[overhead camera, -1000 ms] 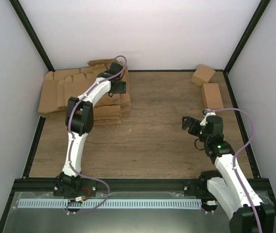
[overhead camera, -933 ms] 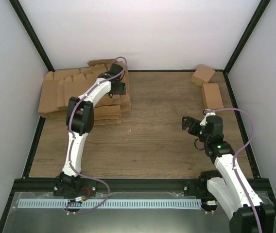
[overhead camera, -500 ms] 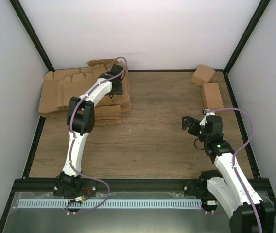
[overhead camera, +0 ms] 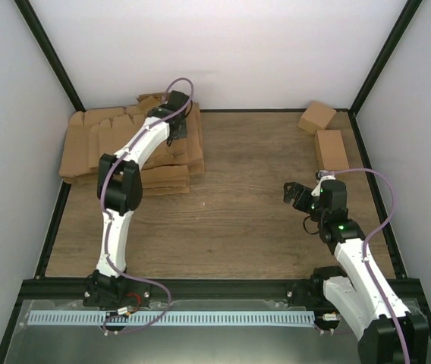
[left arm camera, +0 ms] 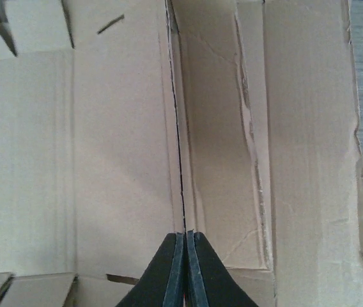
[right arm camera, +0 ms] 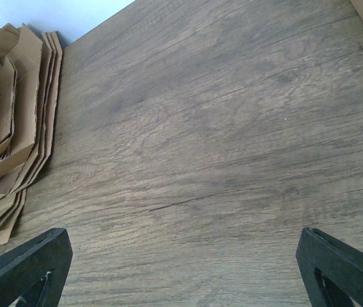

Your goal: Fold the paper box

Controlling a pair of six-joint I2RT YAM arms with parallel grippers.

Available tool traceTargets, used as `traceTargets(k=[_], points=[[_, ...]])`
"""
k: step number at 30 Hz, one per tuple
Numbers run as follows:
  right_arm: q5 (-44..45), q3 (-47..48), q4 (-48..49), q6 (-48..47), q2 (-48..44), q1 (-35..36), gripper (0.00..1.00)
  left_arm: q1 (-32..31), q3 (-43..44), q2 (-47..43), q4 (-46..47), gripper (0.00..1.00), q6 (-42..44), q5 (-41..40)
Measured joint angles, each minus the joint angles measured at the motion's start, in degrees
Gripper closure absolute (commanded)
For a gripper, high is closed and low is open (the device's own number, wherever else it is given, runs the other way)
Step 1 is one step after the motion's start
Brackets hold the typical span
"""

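Note:
In the left wrist view my left gripper [left arm camera: 186, 233] is shut, its two pads pressed together on a thin upright edge of the paper box [left arm camera: 124, 160], a flat brown cardboard blank with creases and flaps. That edge runs as a dark line straight up from the fingertips. From above, the left gripper [overhead camera: 179, 125] sits over the right side of the cardboard pile [overhead camera: 102, 144] at the back left. My right gripper [overhead camera: 295, 193] hangs open over bare table on the right, and its wrist view shows the right gripper [right arm camera: 181, 238] with only wood between its wide-spread fingers.
Two folded brown boxes [overhead camera: 317, 116] [overhead camera: 331, 149] stand at the back right by the frame post. The pile's edge [right arm camera: 15, 96] shows at the left of the right wrist view. Black frame rails border the wooden table [overhead camera: 246, 212].
The left gripper has gone from open to shut on the cardboard edge. The left arm's wrist has shifted slightly back and left over the pile. The right arm has not moved.

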Motion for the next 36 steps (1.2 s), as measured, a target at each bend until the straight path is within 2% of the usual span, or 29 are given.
traceTargets(k=[10, 20, 24, 28, 33, 34, 35, 36], points=[[0.0, 0.09, 0.13, 0.0, 0.42, 0.0, 0.0, 0.09, -0.02, -4.61, -2.29, 0.96, 0.59, -2.23], [-2.67, 4.98, -0.15, -0.17, 4.09, 0.0, 0.0, 0.11, 0.0, -19.8, -4.94, 0.96, 2.8, 0.81], [-5.77, 8.98, -0.24, -0.17, 6.75, 0.0, 0.0, 0.11, -0.28, -25.68, -6.99, 0.96, 4.42, 5.22], [-9.4, 12.31, -1.01, -0.24, 9.11, 0.0, 0.0, -0.87, -5.35, -32.35, -7.67, 0.96, 6.54, 13.62], [-15.43, 15.61, -3.02, -0.26, 12.79, 0.0, 0.0, -10.12, -17.68, -40.17, -7.23, 0.96, 6.69, 21.22], [-16.76, 16.09, -3.5, -0.15, 14.43, 0.0, 0.0, -11.98, -20.28, -41.35, -6.67, 0.94, 6.36, 22.49], [-17.79, 16.41, -3.82, -0.04, 15.23, 0.0, 0.0, -14.16, -23.69, -42.88, -6.1, 0.87, 5.7, 23.91], [-18.8, 16.61, -4.17, 0.07, 16.02, 0.0, 0.0, -15.63, -26.08, -43.91, -5.53, 0.69, 5.18, 25.22]])
